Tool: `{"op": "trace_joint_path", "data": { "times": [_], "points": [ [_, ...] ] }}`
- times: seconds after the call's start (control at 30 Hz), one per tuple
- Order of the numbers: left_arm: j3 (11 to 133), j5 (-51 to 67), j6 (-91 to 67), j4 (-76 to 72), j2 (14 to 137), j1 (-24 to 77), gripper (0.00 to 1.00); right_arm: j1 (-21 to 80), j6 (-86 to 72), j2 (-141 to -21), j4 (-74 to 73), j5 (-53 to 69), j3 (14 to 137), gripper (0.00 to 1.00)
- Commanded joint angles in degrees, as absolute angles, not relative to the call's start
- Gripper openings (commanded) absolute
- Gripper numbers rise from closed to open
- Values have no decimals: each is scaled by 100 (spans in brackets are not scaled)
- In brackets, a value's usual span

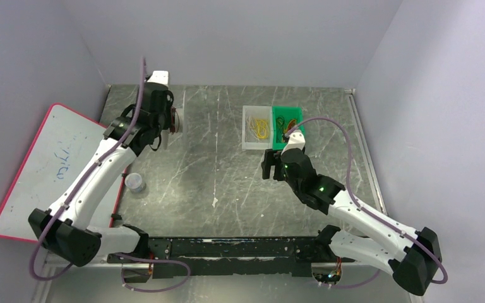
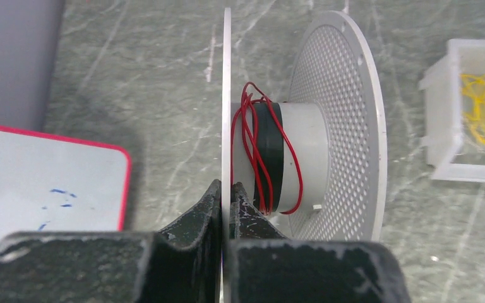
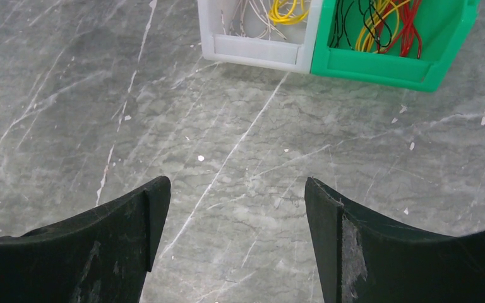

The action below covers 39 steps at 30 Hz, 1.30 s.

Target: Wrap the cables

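Left pincer is clamped shut on the thin solid flange of the spool, flanges upright, at the far left of the bench. The red cable sits in a few loose turns on the hub beside a black band. My read: winding is started, not finished.

Right pincer is wide open and empty over bare bench, just short of the green bin of red, yellow and black wires and the white bin.

Next you'd likely need the right one to grab a free cable end and feed it.

Whiteboard: blue scribble, unreadable. No brands visible.
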<state>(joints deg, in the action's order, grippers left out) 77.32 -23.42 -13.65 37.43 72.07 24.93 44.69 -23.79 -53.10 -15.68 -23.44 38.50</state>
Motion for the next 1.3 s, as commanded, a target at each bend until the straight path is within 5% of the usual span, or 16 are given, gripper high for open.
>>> {"op": "trace_joint_path", "data": {
  "times": [0.0, 0.57, 1.27],
  "points": [
    [8176, -3906, -902, 3766, 7543, 3031, 7, 4430, -2456, -5425, -1415, -2533, 3778, 81],
    [8833, -6710, 43, 3570, 9819, 4362, 7, 4425, -2652, -5020, -1639, -2842, 3570, 82],
    [9825, -7099, 342, 3752, 12359, 4676, 7, 4427, -3079, -4653, -1478, -2259, 3043, 82]
  ]
}}
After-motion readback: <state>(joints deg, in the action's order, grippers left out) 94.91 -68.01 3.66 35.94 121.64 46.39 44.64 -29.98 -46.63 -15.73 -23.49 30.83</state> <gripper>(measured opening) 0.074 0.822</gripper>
